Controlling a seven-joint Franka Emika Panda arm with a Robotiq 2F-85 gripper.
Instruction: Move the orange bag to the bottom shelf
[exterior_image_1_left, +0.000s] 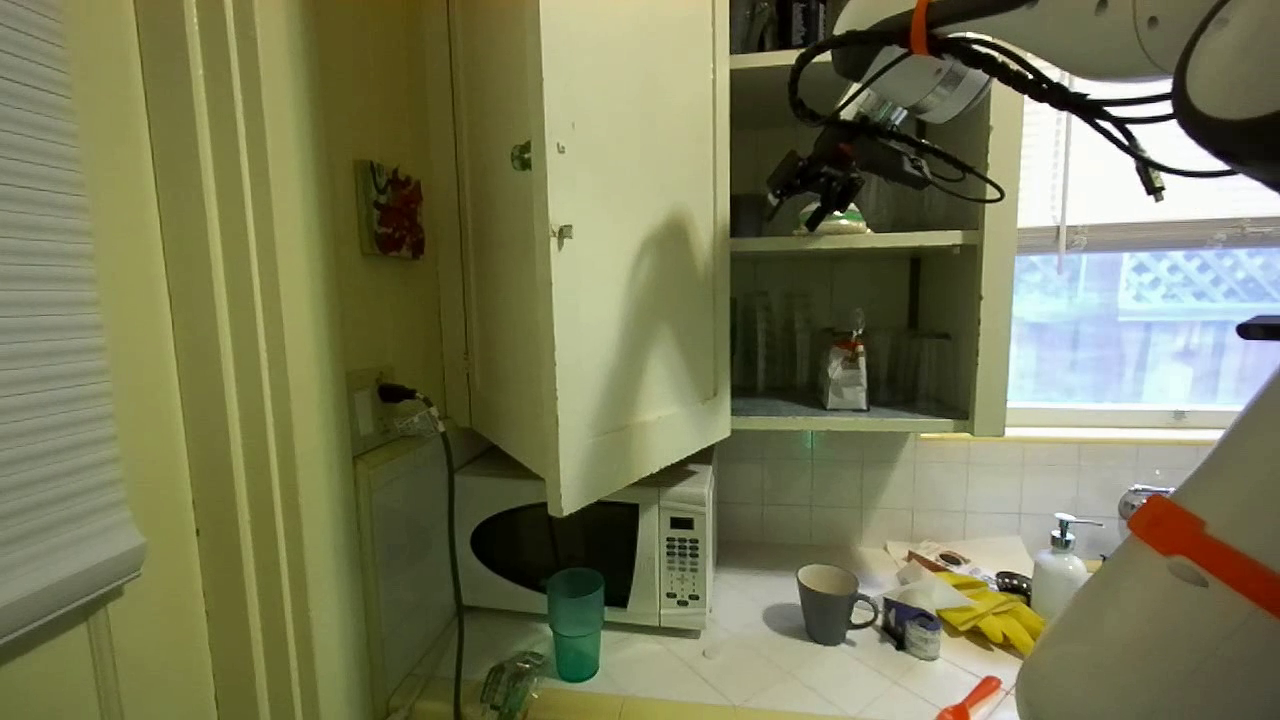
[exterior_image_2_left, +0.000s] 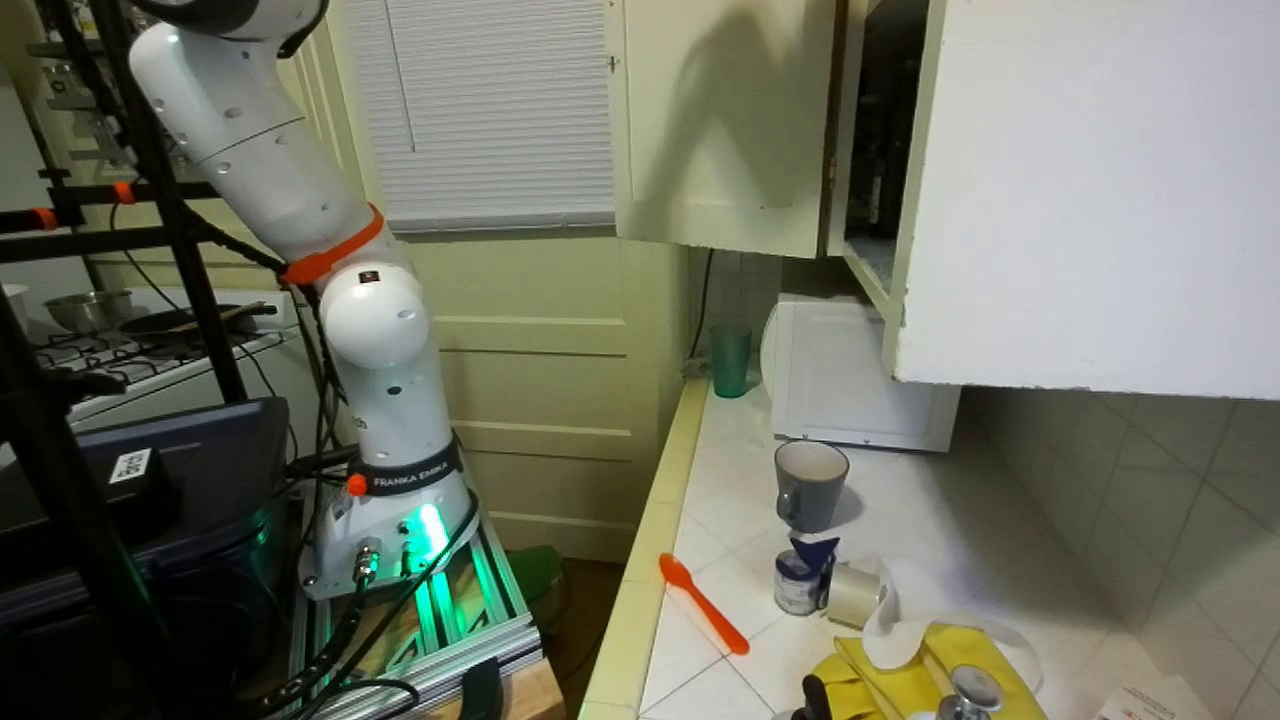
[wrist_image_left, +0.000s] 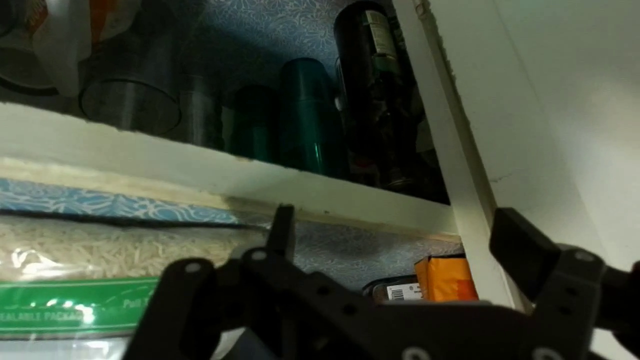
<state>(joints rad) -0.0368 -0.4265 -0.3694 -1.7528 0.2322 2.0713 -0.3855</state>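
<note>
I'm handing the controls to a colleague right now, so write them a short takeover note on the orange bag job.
End effector: open, holding nothing, in front of the open cupboard.
Orange bag: on the shelf with the rice bag, one up from the bottom, near the door-side frame; partly hidden in the wrist view.
Bottom shelf: holds glasses and a white bag with orange markings, not the target.
Done: the end effector is up at the cupboard; no grasp yet.
Left: grasp the orange bag, lower it to the bottom shelf, release.

Rice bag: clear, glossy plastic. Orange bag: faint sheen. Mug: matt. Spoon: smooth, plastic-looking.
</note>
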